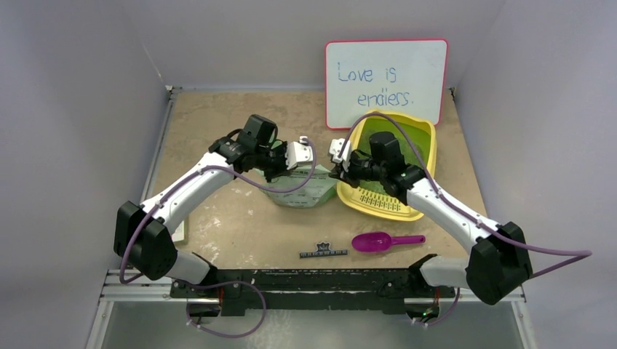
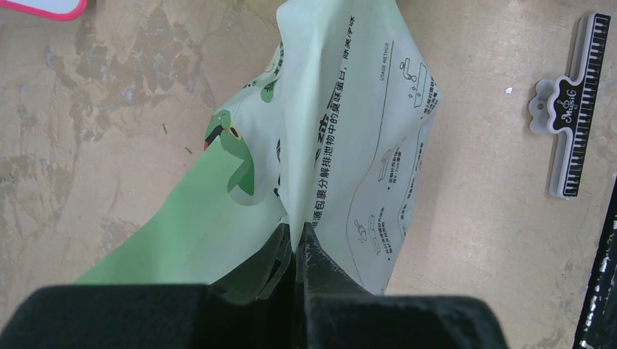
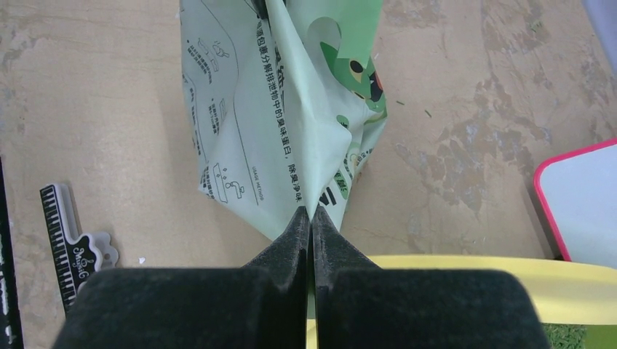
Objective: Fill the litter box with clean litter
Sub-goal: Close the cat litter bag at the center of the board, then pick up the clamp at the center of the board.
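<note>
Pour step — left gripper (image 2: pixel 298 234) and right gripper (image 3: pixel 311 215) fingers clamped on the bag (image 2: pixel 349 138) beside the litter box (image 1: pixel 384 211); next, tip it over.

The right tool (image 3: pixel 311 212) is closed tight on a crumpled edge of the pale green printed bag (image 3: pixel 276 109). Just beside the tool runs the yellow litter box (image 3: pixel 567 287) rim. On the table (image 3: pixel 94 94), a piano-key clip (image 3: pixel 73 247) lies left and a red-framed board (image 3: pixel 582 196) right.
</note>
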Robot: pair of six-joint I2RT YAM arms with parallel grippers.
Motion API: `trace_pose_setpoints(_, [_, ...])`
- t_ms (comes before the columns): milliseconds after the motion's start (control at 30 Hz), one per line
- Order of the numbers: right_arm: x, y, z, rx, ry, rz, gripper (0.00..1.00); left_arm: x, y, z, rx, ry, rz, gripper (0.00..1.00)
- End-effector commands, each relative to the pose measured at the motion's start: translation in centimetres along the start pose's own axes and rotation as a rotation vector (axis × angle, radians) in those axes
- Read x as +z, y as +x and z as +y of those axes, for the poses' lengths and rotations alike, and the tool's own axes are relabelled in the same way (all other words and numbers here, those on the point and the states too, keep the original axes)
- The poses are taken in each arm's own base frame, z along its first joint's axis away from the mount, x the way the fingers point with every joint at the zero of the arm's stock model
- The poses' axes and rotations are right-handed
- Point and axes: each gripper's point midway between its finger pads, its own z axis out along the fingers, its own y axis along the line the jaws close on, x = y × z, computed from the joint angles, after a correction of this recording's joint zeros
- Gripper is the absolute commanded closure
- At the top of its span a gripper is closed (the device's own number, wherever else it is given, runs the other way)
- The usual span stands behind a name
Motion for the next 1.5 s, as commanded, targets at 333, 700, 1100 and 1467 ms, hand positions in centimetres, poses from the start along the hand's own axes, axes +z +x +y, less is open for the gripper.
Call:
trace_pose_setpoints(333, [-6.6,-6.3,1.3,0.056,0.124,-0.189,0.34,-1.5,1.9,2.1,-0.085,-0.078,0.009,1.00])
trace_pose_setpoints(700, [-3.5,-1.2,13.8,0.549,-0.233,-0.173,0.44,-1.7,1.6,2.2,-0.103,-0.060,-0.020,1.00])
trace_pose_setpoints(1100, [1.5,4.2,15.6,0.410,-0.226,-0.042,0.43,-1.4,1.5,1.3,-0.103,-0.015,-0.037,0.95])
trace_pose_setpoints(1467, [3.4,8.3,17.9,0.352,-0.286,0.108,0.48,-1.4,1.9,1.4,-0.111,-0.023,-0.024,0.94])
